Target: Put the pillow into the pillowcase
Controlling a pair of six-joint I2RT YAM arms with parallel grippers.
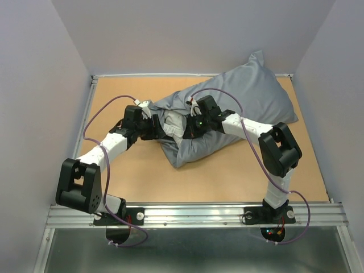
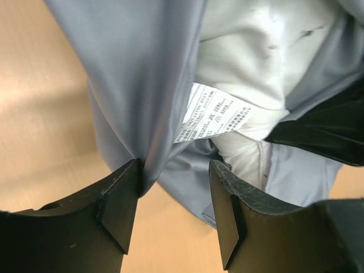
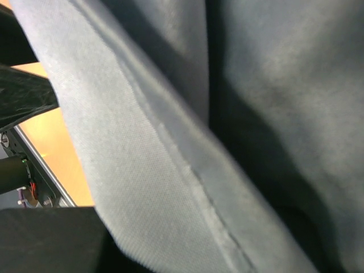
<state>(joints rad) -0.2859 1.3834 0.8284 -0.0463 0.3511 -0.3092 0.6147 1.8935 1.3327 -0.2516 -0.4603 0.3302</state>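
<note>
The blue-grey pillowcase (image 1: 250, 91) lies diagonally from the far right corner to the table's middle, plump with the pillow inside. At its open end a patch of the off-white pillow (image 1: 170, 121) shows. My left gripper (image 1: 154, 128) is at that opening. In the left wrist view its jaws (image 2: 173, 170) stand apart, with a fold of pillowcase (image 2: 142, 74) against the left finger's inner face. The pillow (image 2: 256, 51) and a white care label (image 2: 210, 114) show beyond. My right gripper (image 1: 191, 126) is on the opening's other side. Pillowcase hem (image 3: 170, 142) fills the right wrist view and hides its jaws.
The brown table (image 1: 142, 170) is walled at the left, back and right. A metal rail (image 1: 199, 213) runs along the near edge by the arm bases. The right arm's black body (image 2: 324, 131) is close to the left gripper.
</note>
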